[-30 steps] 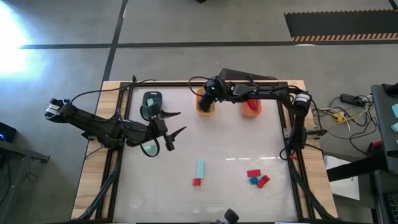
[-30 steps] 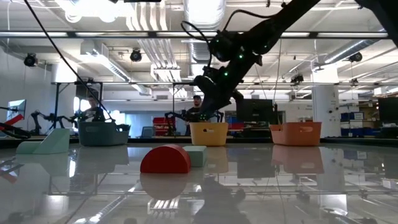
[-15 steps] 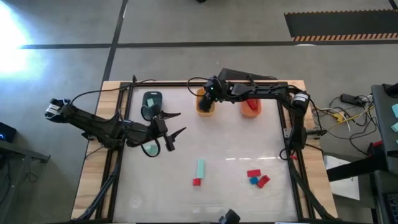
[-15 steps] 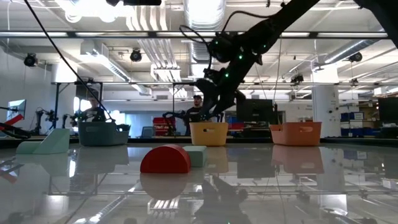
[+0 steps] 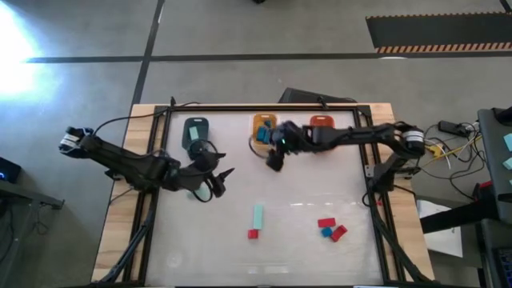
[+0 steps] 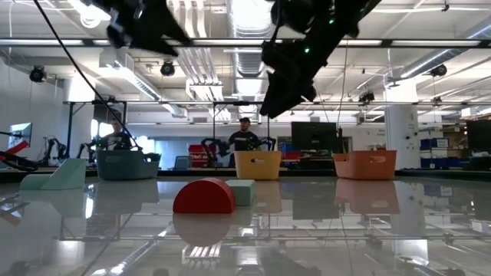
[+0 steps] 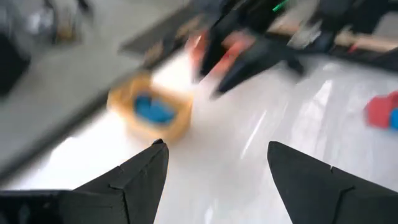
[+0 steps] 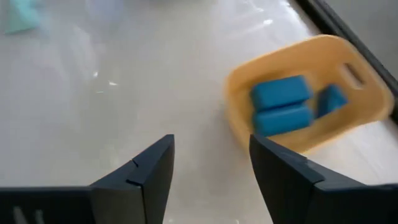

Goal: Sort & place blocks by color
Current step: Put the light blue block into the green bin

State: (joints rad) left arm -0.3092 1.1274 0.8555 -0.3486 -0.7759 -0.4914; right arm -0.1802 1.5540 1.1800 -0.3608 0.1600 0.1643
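Note:
Several small blocks lie on the white table: a mint bar [image 5: 258,216], a red piece [image 5: 253,234], and two red blocks [image 5: 326,223] around a blue one [image 5: 326,233]. The yellow tray [image 8: 348,118] holds three blue blocks [image 8: 281,106]. My right gripper [image 5: 274,160] hangs open and empty above the table, just on the near side of that tray. My left gripper [image 5: 216,180] is open and empty in the air by the dark teal tray [image 5: 194,128]. In the low view a red half-round block [image 6: 204,197] stands in front of a mint block [image 6: 244,192].
An orange-red tray [image 5: 322,122] stands right of the yellow one along the far edge. A mint wedge [image 6: 57,175] sits at the low view's left. A black frame [image 5: 376,192] borders the table. Bare table lies between the grippers and the blocks.
My right gripper has drawn back from over the yellow tray toward the table's near edge, and now hangs higher above the bare table. My left gripper has rolled and tipped at the wrist and sunk a little.

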